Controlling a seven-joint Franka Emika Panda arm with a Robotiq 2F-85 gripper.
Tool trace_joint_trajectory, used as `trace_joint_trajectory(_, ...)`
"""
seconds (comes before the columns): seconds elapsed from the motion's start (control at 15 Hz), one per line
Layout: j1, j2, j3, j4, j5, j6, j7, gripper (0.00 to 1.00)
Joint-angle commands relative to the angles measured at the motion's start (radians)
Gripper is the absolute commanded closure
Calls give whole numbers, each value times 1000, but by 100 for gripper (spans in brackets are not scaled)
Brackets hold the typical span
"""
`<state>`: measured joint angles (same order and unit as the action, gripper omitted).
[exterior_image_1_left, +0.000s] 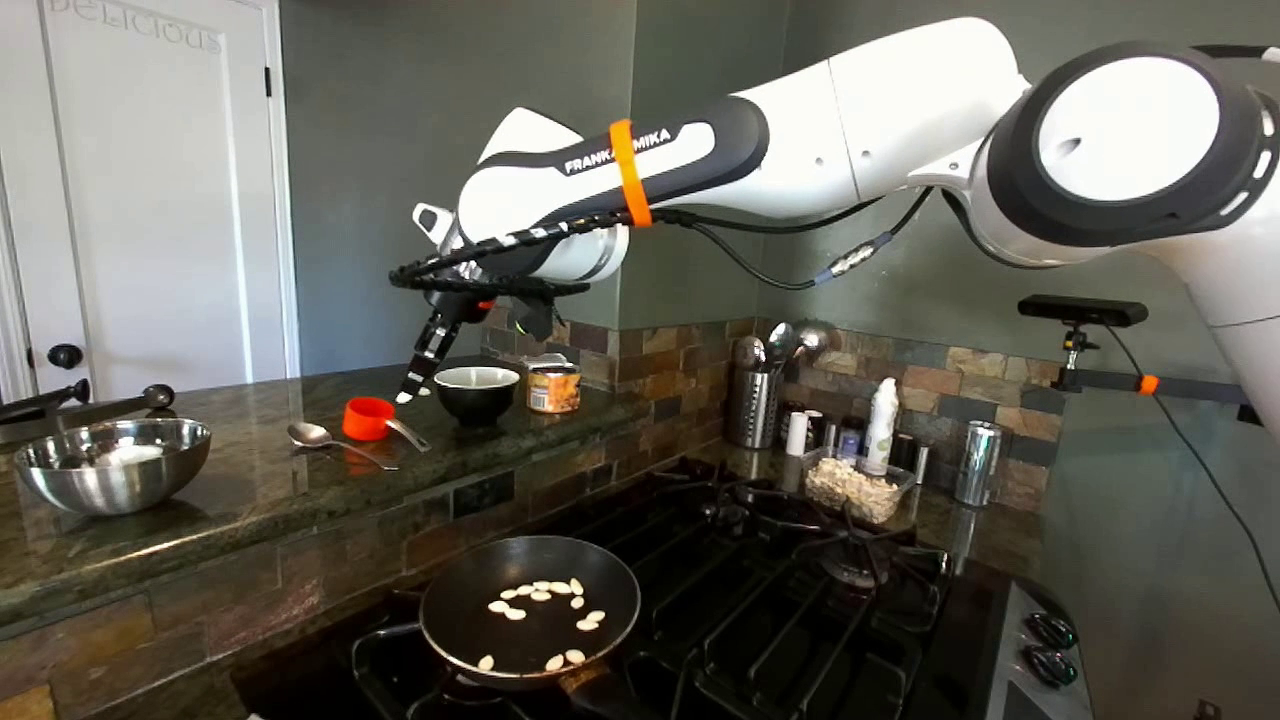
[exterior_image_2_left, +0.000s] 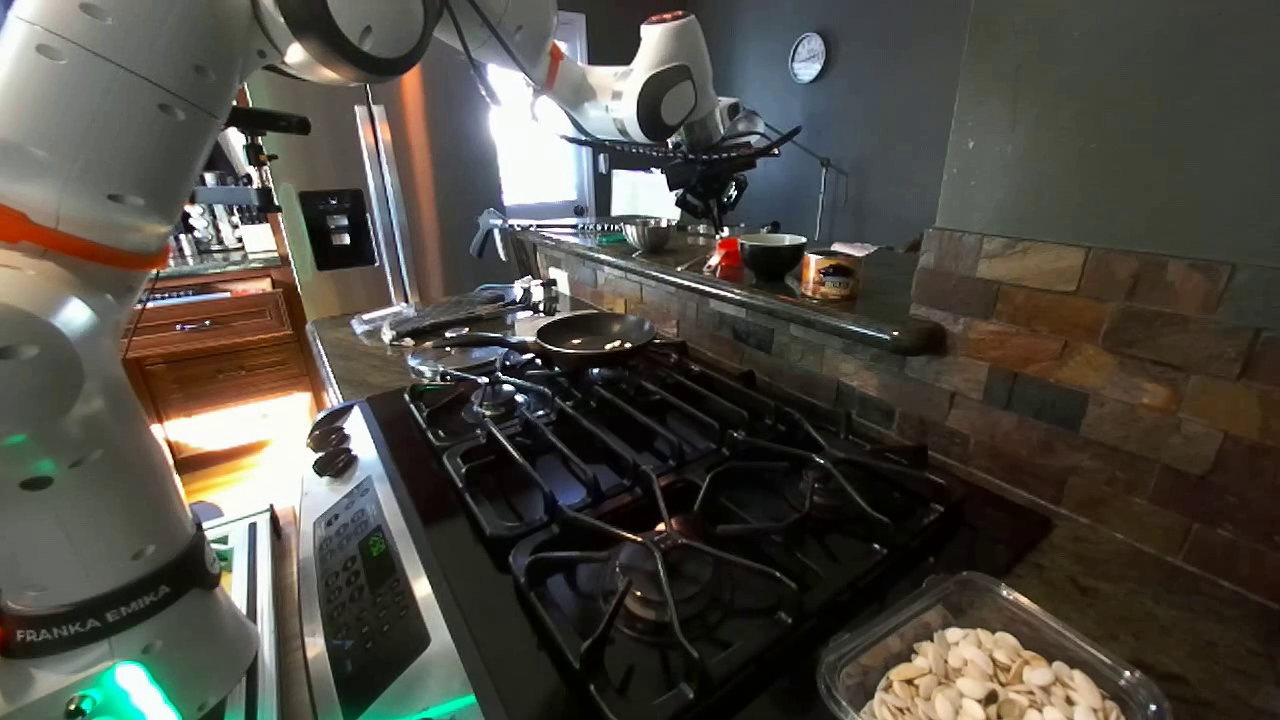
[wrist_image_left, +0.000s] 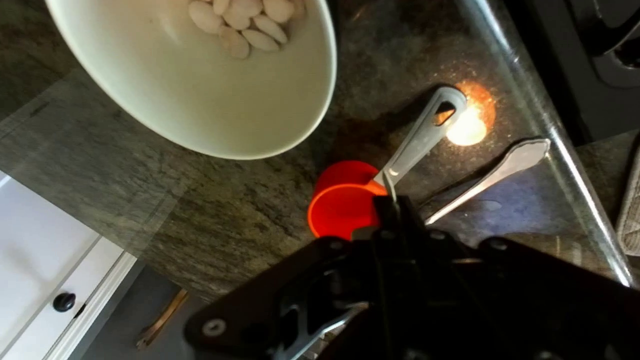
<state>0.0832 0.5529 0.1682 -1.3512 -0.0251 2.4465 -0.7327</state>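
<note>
The gripper (wrist_image_left: 393, 201) is black; the sliver (wrist_image_left: 389, 182) at its tips seems cream, though blurred. The scoop (wrist_image_left: 342, 211) is red-orange, its handle (wrist_image_left: 419, 137) grey. The bowl (wrist_image_left: 200, 105) is white inside, black outside; the seeds (wrist_image_left: 260, 40), cream. Counter (wrist_image_left: 210, 225): mottled green-brown. Tiles (exterior_image_2_left: 1020, 340): patchwork of rust, tan and slate. Arm (exterior_image_1_left: 800, 110): white, with an orange band (exterior_image_1_left: 630, 172).

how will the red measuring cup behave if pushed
The red measuring cup looks thin-walled, so probably light and fairly stiff. On the shiny counter it might slide easily. Its long handle, sticking out sideways, could make it swivel.

Blown-out window (exterior_image_2_left: 532, 150), brt glare on ctr (wrist_image_left: 215, 215)
</note>
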Motion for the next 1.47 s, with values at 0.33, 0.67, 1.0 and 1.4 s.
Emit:
trace_joint_trajectory(0.33,10,76,4,60,-49,90,-1,99)
trace_joint_trajectory(0.67,9,111,12,88,-65,127,-11,99)
trace_joint_trajectory(1.0,2,139,30,104,-55,166,-29,99)
trace_joint_trajectory(1.4,-8,157,51,112,-49,199,-54,99)
